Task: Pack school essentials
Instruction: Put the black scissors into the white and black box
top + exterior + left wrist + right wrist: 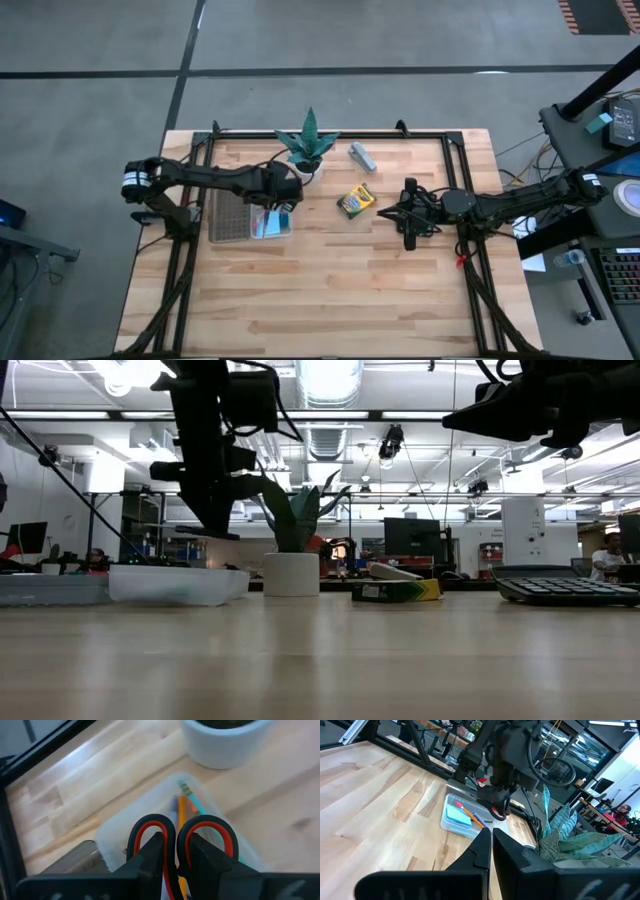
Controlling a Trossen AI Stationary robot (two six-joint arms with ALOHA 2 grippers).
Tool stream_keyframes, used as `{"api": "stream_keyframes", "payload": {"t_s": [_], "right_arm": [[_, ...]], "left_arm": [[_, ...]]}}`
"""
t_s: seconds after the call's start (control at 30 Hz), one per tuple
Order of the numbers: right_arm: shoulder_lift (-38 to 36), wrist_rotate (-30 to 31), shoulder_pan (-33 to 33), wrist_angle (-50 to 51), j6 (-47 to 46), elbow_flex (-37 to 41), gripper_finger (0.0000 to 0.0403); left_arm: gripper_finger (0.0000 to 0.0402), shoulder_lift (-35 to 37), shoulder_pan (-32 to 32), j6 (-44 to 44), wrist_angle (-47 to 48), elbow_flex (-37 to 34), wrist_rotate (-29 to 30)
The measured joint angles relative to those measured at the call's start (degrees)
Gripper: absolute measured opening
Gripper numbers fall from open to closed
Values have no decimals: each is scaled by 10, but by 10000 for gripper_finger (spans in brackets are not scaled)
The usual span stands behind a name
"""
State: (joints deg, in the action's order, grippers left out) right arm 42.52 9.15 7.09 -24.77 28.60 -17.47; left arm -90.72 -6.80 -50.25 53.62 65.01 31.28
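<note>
My left gripper (286, 198) (176, 854) is shut on the red-handled scissors (180, 832) and hovers over a clear container (270, 223) beside the potted plant (308, 148). Inside the container lie a light-blue notepad (457, 813) and thin pencils (186, 802). The right wrist view shows the scissors' red handle (498, 813) below the left gripper. The yellow-green crayon box (355, 201) lies flat on the table between the two arms. My right gripper (392, 211) (490, 845) is shut on nothing, raised above the table to the right of the crayon box. My left gripper pinches the scissors between its two fingers (150, 862) just behind the handle loops (172, 870); the fingers cover the exact place. It comes from above, slanting down. Both red-lined loops stick out past the fingertips. The scissors hang clear above the container.
A grey tray or lid (228, 214) lies against the container's left side. A small grey object (362, 156) sits at the back, right of the plant. Black frame rails (330, 132) run along the table's edges. Bare wood fills the near half of the table (330, 290).
</note>
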Motion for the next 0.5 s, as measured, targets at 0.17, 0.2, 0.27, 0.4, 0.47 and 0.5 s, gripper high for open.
{"api": "stream_keyframes", "payload": {"t_s": [0.17, 0.2, 0.27, 0.4, 0.47, 0.5], "right_arm": [[0, 0, 0, 1, 0, 0, 9], [0, 0, 0, 1, 1, 0, 9], [0, 0, 0, 1, 4, 0, 9], [0, 0, 0, 1, 7, 0, 9], [0, 0, 0, 1, 7, 0, 9], [0, 0, 0, 1, 7, 0, 9]], "left_arm": [[54, 1, -13, -65, 0, -31, 6], [54, 1, -12, -84, -1, -38, 10], [54, 2, -14, -114, -3, -49, 22], [54, 2, -20, -139, -10, -63, 23], [54, 2, -22, -139, -19, -64, 23], [54, 2, -24, -138, -24, -64, 24]]}}
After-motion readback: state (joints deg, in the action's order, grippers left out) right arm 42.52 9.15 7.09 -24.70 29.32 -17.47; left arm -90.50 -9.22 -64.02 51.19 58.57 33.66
